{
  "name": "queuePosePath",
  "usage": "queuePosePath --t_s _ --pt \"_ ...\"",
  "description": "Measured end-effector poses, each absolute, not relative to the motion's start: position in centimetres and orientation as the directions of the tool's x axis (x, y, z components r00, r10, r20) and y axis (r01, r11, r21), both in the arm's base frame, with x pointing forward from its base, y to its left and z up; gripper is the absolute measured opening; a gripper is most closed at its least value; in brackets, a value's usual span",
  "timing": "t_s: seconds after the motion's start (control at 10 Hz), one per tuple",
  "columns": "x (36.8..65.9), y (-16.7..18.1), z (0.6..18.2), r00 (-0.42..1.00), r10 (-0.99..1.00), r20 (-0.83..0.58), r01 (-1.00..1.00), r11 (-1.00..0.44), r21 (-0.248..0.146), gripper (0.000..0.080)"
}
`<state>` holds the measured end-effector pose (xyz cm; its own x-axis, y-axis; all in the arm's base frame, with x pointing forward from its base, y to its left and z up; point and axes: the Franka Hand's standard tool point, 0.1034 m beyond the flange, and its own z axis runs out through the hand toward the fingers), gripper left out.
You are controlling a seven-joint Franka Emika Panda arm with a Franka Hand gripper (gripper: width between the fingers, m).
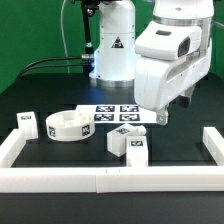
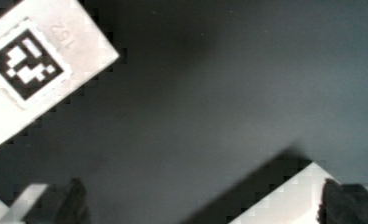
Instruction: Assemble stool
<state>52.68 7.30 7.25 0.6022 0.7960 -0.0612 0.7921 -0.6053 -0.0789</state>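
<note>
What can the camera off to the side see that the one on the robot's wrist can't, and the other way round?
Only the exterior view: the robot arm, the round seat, one leg at that view's left, one more leg near the front, and the white rail around them.
Only the wrist view: a close look between the fingers, spread apart with nothing held.
Both: the gripper, the dark table, and a white tagged leg, though the wrist view catches only part of it.
</note>
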Motion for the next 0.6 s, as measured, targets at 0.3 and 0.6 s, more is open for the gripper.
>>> queuePosePath --t_s 0.3,0.6 --pt "52.7 7.3 7.3 0.602 0.796 -0.061 0.792 -0.605 -0.079 0.0650" --pt "53.3 6.2 7.6 0.619 0.782 -0.074 0.778 -0.623 -0.079 0.0650"
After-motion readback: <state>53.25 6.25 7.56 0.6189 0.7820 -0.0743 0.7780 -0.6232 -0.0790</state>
